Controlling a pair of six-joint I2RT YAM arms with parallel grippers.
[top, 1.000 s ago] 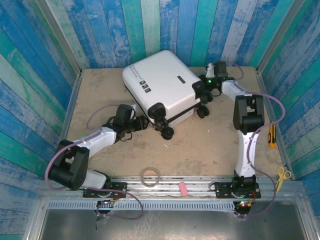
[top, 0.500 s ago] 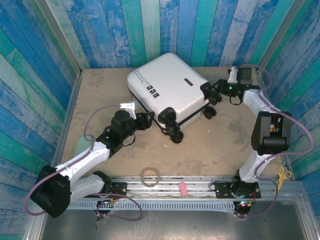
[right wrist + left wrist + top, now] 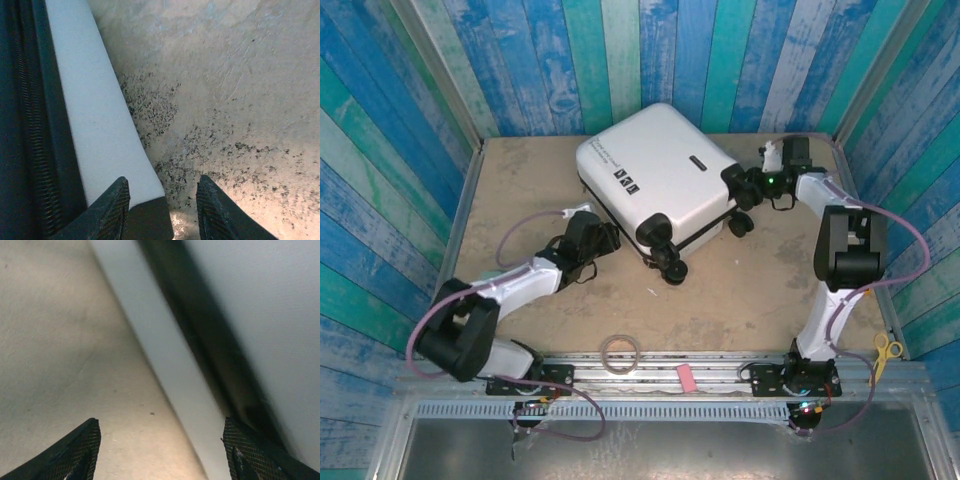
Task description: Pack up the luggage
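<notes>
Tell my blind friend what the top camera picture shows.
A closed white suitcase lies at the back of a tan table, inside blue striped walls. The left tool is at its near-left side, the right tool by its right-hand wheels.

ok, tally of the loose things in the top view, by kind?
luggage: 1
tape roll: 1
pink block: 1
yellow cutter, as far as I can tell: 1
yellow-handled scissors: 1
mint-green thing, partly hidden under the left arm: 1
Total: 6
</notes>
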